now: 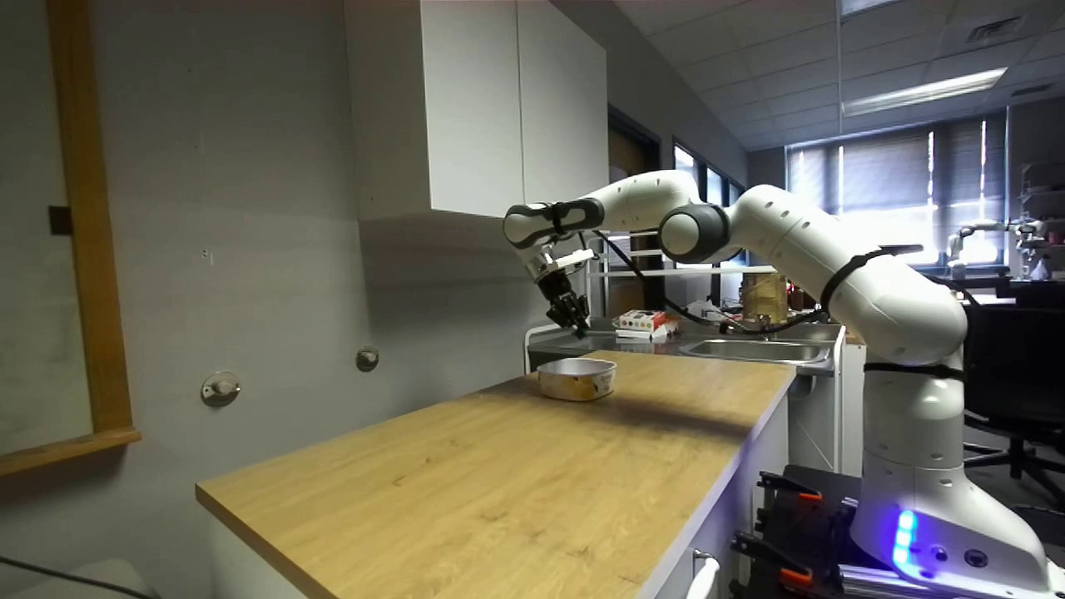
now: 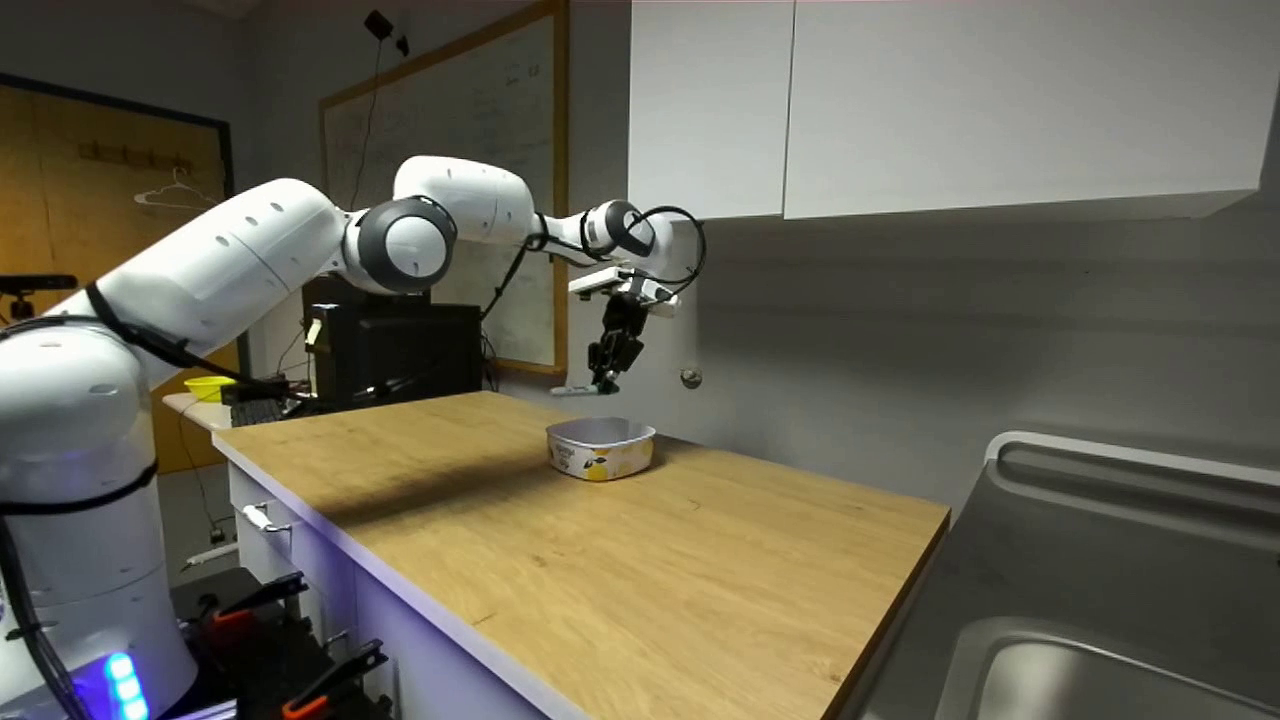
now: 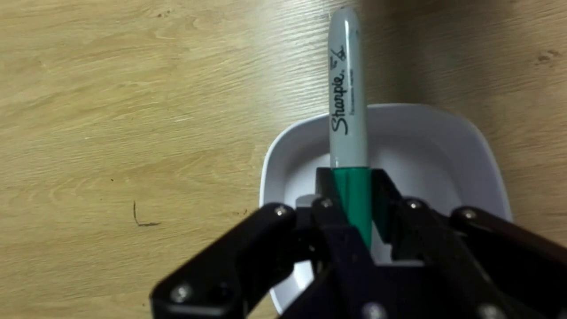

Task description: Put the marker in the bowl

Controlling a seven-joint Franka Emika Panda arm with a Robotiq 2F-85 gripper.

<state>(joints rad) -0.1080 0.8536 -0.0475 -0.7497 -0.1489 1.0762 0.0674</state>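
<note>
The marker (image 3: 347,97) is a light grey Sharpie with a green part. In the wrist view my gripper (image 3: 353,181) is shut on the green part, with the grey end pointing away from the fingers. In an exterior view the marker (image 2: 573,391) sticks out roughly level from the gripper (image 2: 606,386). The bowl (image 3: 469,150) is whitish inside, with rounded-square sides, and lies below the gripper in the wrist view. In both exterior views the bowl (image 1: 577,388) (image 2: 600,462) stands upright on the counter, with the gripper (image 1: 580,331) above its rim, apart from it.
The bowl stands on a wooden countertop (image 1: 499,474) (image 2: 640,560) near the grey wall. White wall cabinets (image 1: 474,108) (image 2: 950,110) hang above the back edge. A metal sink (image 1: 753,350) (image 2: 1080,680) adjoins the counter's end. Small boxes (image 1: 641,321) stand beside the sink.
</note>
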